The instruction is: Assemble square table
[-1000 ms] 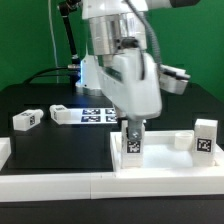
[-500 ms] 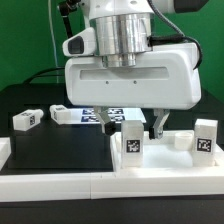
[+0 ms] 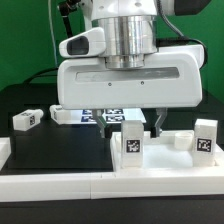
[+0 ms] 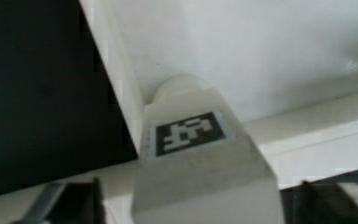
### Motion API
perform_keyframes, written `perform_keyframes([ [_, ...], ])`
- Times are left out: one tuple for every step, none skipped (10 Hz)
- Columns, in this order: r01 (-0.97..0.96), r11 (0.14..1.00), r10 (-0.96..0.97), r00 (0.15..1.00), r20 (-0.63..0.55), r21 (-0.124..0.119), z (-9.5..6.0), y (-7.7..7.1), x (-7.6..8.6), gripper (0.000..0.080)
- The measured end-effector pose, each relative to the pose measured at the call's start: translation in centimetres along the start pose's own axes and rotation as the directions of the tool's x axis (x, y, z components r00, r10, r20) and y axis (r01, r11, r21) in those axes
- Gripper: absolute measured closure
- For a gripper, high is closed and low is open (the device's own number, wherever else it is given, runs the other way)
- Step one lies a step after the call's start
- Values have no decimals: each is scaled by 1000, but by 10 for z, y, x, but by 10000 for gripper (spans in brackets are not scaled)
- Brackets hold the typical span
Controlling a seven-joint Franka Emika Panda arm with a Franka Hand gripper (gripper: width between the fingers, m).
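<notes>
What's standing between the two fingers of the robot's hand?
A white table leg, upright, with its tag facing out. The hand is open around it. Both the exterior view and the wrist view show it.

Bright, even light, soft shadows; both views coarse, the leg (image 4: pixel 194 135) blurred in the wrist view.

Upright leg (image 3: pixel 131 145) between fingers (image 3: pixel 156 122) of hand (image 3: pixel 132 122)
</notes>
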State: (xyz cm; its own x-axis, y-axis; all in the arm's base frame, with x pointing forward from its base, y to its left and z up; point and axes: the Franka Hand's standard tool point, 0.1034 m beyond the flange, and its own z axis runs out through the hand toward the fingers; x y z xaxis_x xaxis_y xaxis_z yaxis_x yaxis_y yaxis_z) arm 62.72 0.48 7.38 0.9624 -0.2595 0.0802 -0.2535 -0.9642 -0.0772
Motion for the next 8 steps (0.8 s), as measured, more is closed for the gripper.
perform_keyframes([
  [-29, 1000, 29, 1000, 0, 0, 0, 0, 0, 378],
  [-100, 995, 100, 995, 0, 1, 0, 0, 0, 378],
  [-186, 983, 186, 983, 0, 0, 0, 1, 0, 510],
  [-251, 968, 251, 968, 0, -1, 0, 1, 0, 510],
  [-334, 943, 334, 943, 1, -2, 1, 1, 0, 510],
  [-460, 888, 460, 888, 10, -9, 1, 2, 1, 510],
  [-592, 805, 593, 805, 22, -23, 1, 3, 2, 510],
  [-736, 677, 736, 676, 31, -30, 2, 4, 1, 510],
])
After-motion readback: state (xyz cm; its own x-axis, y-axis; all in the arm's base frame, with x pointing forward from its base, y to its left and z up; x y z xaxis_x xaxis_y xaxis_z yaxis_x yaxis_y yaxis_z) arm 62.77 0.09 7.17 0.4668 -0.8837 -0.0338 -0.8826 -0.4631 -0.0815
